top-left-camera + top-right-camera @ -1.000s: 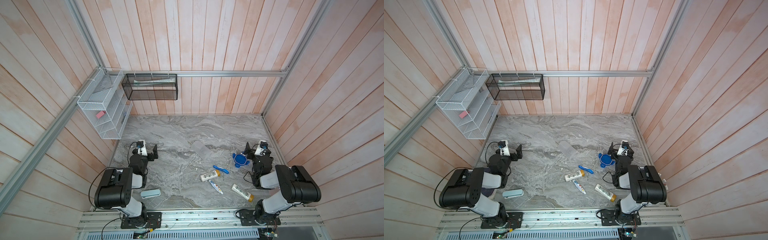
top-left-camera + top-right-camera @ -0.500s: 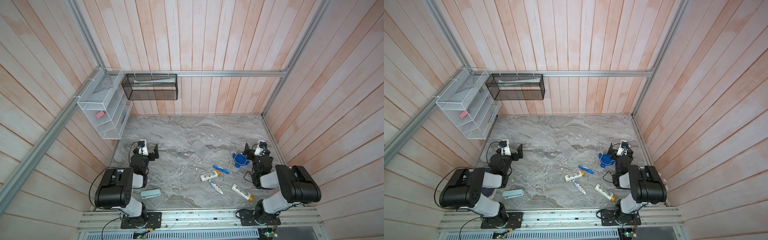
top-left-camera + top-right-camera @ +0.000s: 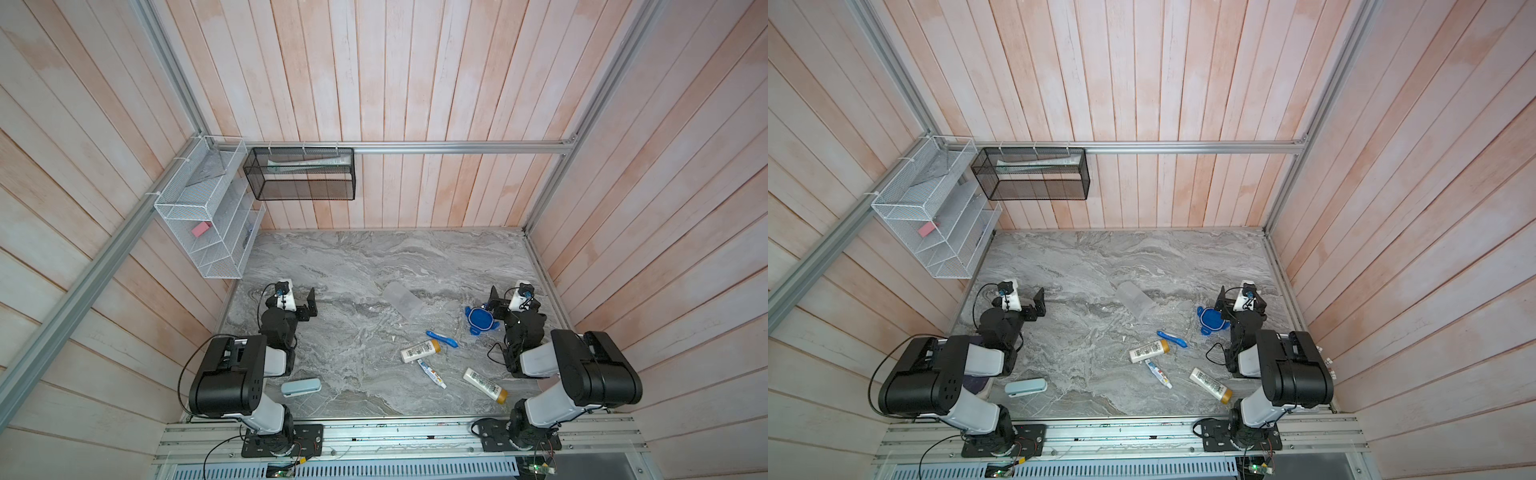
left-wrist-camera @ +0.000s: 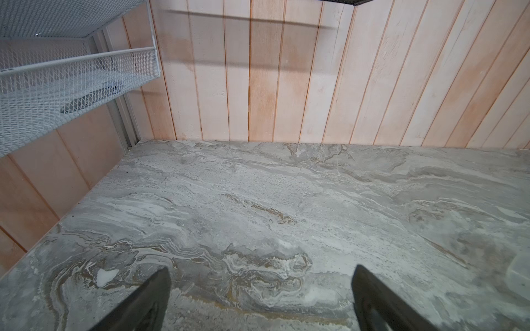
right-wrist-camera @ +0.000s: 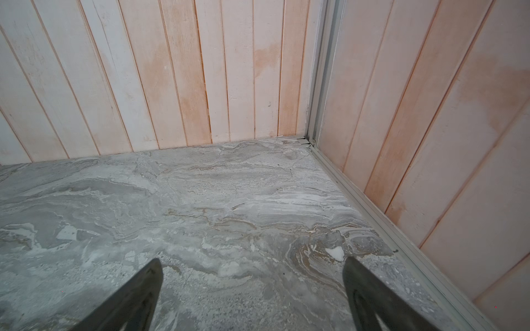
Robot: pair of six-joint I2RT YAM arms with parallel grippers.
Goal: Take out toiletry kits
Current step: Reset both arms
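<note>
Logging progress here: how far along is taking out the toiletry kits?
Looks done: the jar lies on its side, lid off, with a bottle, second bottle, tube and toothbrush loose on the table. In hand: nothing; left end effector and right end effector are open and empty. Left: apparently nothing, though the jar's inside is unclear.

No legible text; barcode on bottle (image 3: 419, 351) too small to read.
</note>
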